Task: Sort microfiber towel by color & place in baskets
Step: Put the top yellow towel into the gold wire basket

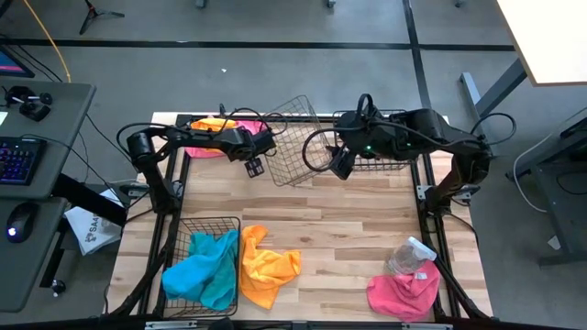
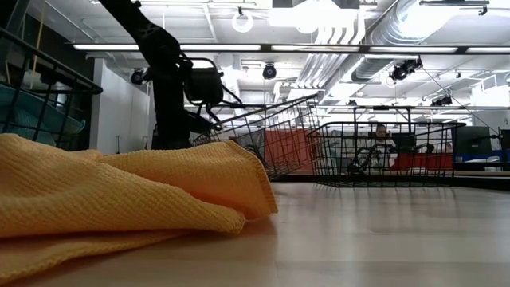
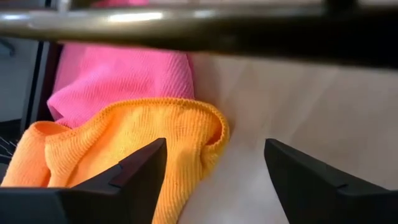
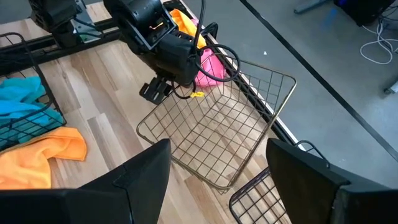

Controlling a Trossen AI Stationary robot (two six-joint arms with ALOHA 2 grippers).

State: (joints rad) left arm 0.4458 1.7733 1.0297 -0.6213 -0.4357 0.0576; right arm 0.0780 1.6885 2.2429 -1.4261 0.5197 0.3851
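Observation:
The tilted middle basket (image 1: 295,142) (image 4: 217,124) stands at the table's far side, raised at one side. My left gripper (image 1: 254,167) (image 3: 214,149) is open at its left corner, facing an orange cloth (image 3: 137,149) lying on a pink cloth (image 3: 118,74). My right gripper (image 1: 341,165) (image 4: 217,146) is open above the table, between that basket and the far-right basket (image 1: 385,156). The near-left basket (image 1: 197,229) holds a turquoise cloth (image 1: 206,266). Another orange cloth (image 1: 268,270) lies beside it. A pink cloth (image 1: 404,293) lies near right. My left gripper has the middle basket's rim wire (image 3: 186,22) running close across above its open fingers. I cannot tell whether the wire touches the gripper or the arm. The fingers themselves close on nothing.
A clear spray bottle (image 1: 408,257) lies on the near-right pink cloth. The black table frame (image 1: 431,229) runs along the sides. Bare wood (image 1: 348,229) lies in the table's middle. A desk with a keyboard (image 1: 18,160) stands left of the table.

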